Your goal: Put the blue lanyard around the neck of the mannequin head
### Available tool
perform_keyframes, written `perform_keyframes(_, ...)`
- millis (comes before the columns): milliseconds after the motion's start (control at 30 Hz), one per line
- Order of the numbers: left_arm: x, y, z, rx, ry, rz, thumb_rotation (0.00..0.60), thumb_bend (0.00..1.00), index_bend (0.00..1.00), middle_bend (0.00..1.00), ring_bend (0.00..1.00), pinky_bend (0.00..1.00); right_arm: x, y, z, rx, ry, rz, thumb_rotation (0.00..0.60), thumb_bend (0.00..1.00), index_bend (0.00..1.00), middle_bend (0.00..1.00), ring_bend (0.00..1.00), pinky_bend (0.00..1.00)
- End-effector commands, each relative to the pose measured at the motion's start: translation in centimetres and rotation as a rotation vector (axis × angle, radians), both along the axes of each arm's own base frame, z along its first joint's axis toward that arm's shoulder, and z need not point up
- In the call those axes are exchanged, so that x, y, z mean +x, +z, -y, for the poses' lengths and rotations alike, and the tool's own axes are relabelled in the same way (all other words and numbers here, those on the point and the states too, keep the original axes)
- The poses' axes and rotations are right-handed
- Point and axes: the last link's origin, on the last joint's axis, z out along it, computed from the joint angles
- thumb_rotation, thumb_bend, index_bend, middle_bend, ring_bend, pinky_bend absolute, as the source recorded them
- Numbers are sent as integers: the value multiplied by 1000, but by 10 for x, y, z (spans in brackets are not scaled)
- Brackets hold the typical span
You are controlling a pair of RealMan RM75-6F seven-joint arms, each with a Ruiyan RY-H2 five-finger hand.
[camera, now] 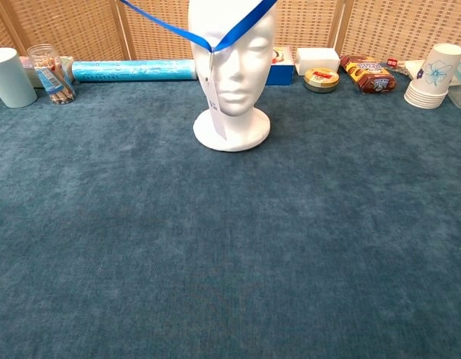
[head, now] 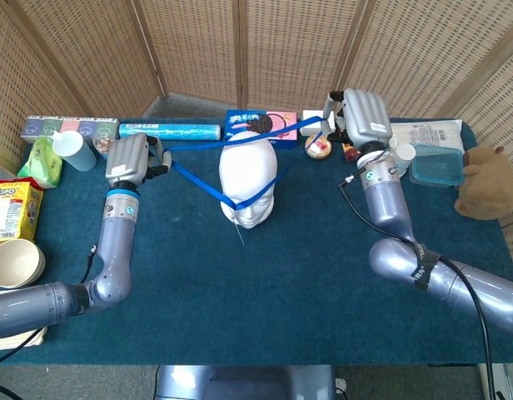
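A white mannequin head (head: 249,179) (camera: 232,71) stands upright on the blue table. The blue lanyard (head: 198,180) (camera: 165,24) is stretched as a loop over and around the head, its front V lying across the face with a white tag (camera: 215,105) hanging below. My left hand (head: 130,160) grips the loop's left end. My right hand (head: 362,120) grips its right end, above the back of the table. Neither hand shows in the chest view.
Along the back edge lie a blue roll (head: 169,131), a biscuit box (head: 256,123), a small tin (camera: 319,78), a snack bag (camera: 370,74) and stacked paper cups (camera: 432,75). A clear container (head: 437,164) and a plush bear (head: 486,181) sit right; cup (camera: 9,76), jar (camera: 50,72) left.
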Motion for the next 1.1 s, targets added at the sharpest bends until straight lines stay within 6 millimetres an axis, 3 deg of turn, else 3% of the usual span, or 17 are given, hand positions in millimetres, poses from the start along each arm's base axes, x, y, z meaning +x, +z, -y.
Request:
perform_keyframes(33, 3, -2, 0, 1, -5, -7, 430, 504, 695, 1000, 1000, 1000, 1, -2, 2, 2, -1, -14, 600, 527, 676, 1000, 1000, 1000)
perform_keyframes(633, 14, -18, -1, -7, -16, -58, 433, 490, 695, 1000, 1000, 1000, -3, -13, 6, 21, -19, -126, 600, 511, 671, 999, 1000, 1000)
perform_keyframes(833, 18, -21, -1, 0, -30, -78, 431, 394, 682, 995, 989, 1000, -1, -13, 8, 20, -26, -161, 600, 486, 582, 920, 999, 1000)
perform_keyframes(933, 17, -23, -1, -18, -32, -90, 417, 312, 539, 802, 743, 881, -2, -13, 9, 31, -41, -187, 600, 475, 505, 804, 924, 1000)
perform_keyframes(967, 17, -23, -1, -23, -32, -89, 412, 284, 462, 677, 600, 780, -2, -12, 10, 31, -44, -192, 600, 471, 473, 749, 872, 988)
perform_keyframes(1033, 17, -24, 0, -41, -30, -86, 406, 246, 333, 490, 397, 592, -2, -14, 11, 44, -59, -188, 600, 460, 416, 649, 768, 909)
perform_keyframes(1100, 17, -25, 0, -69, -23, -80, 407, 209, 229, 326, 217, 408, -2, -15, 13, 61, -72, -179, 599, 444, 356, 528, 627, 768)
